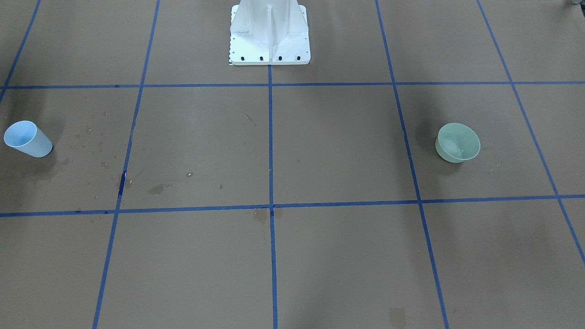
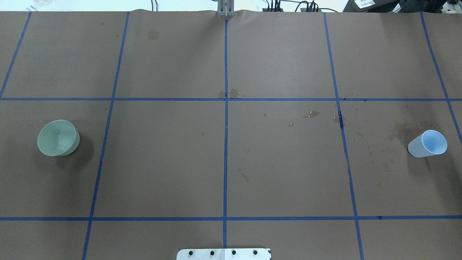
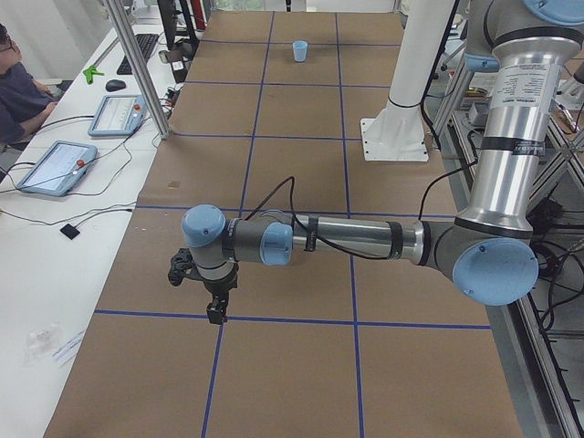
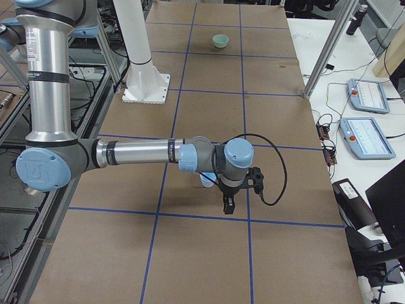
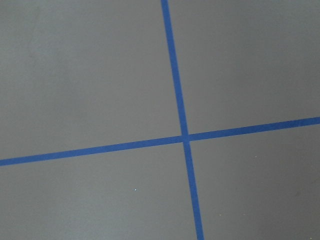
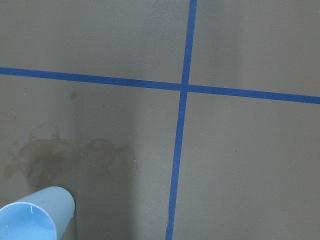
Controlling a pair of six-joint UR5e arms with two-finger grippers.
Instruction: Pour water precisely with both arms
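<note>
A light-blue cup [image 1: 28, 139] stands upright on the brown table on my right side. It also shows in the overhead view [image 2: 428, 143] and at the bottom left of the right wrist view [image 6: 33, 218]. A pale green bowl [image 1: 457, 142] stands on my left side, and faint glints inside it may be water. My left gripper [image 3: 216, 308] hangs high over the table in the exterior left view. My right gripper [image 4: 228, 204] hangs high over the table in the exterior right view. I cannot tell whether either gripper is open or shut. The left wrist view shows only tape lines.
Damp stains and droplets [image 1: 157, 188] mark the paper between the cup and the table's middle, with more stains [image 6: 45, 155] by the cup. The white pedestal [image 1: 269, 36] stands at the robot's side. Tablets [image 4: 364, 136] and an operator [image 3: 14, 82] sit beyond the far edge.
</note>
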